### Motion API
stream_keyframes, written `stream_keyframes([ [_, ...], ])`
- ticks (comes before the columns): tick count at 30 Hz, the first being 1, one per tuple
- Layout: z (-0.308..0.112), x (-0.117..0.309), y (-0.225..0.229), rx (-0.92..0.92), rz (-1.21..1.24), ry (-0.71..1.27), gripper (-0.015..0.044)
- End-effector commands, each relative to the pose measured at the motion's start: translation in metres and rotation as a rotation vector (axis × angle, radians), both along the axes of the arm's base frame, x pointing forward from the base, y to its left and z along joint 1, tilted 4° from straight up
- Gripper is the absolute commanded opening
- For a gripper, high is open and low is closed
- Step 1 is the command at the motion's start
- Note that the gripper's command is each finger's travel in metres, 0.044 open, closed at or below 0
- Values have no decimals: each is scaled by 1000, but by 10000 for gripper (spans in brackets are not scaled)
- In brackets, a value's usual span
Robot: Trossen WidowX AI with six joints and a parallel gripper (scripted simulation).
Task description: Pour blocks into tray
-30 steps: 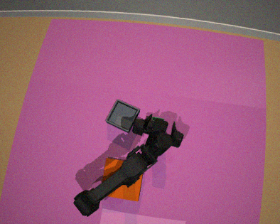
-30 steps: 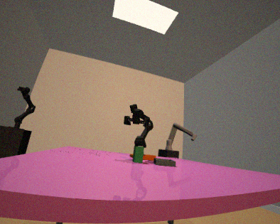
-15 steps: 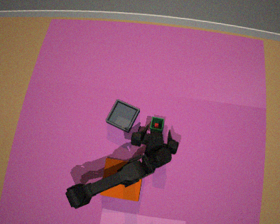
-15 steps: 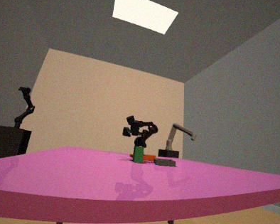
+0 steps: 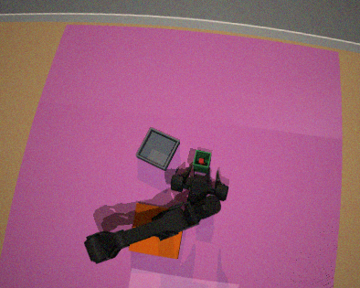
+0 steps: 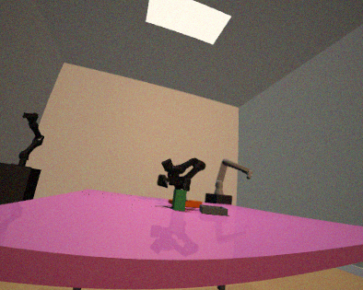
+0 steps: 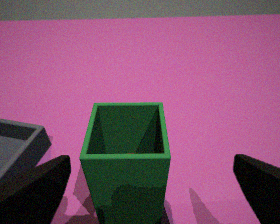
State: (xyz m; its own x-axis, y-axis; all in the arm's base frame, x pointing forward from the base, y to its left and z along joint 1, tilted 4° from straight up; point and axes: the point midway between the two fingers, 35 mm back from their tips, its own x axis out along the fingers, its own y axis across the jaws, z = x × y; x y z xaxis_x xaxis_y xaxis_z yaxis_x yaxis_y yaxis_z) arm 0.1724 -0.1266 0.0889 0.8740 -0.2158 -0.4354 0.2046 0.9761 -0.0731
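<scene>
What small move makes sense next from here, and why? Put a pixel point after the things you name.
Probably ease the open claw (image 5: pixel 202 172) (image 7: pixel 152 162) forward and slightly down, so its fingers come to either side of the green cup (image 5: pixel 202 161) (image 6: pixel 180 200) (image 7: pixel 127 187), then close. The cup stands upright between the claw and the far side of the table, a red block (image 5: pixel 201 161) inside it, and the fingers are spread wider than it.

Our single arm (image 5: pixel 145 229) (image 6: pixel 193 164) matte black throughout, long slim link, chunky rounded joints; our gripper (image 5: pixel 200 174) (image 6: pixel 175 183) (image 7: pixel 152 185) black too, blocky lobes at its sides, two dark fingers, smooth-faced, tapering to blunt tips.
</scene>
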Motion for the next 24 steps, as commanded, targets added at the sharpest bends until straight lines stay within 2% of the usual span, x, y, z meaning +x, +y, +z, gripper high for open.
stream_keyframes([
  [1, -18, -2, 2, 4, 6, 1, 440],
  [24, -33, 23, -4, 4, 6, 0, 440],
])
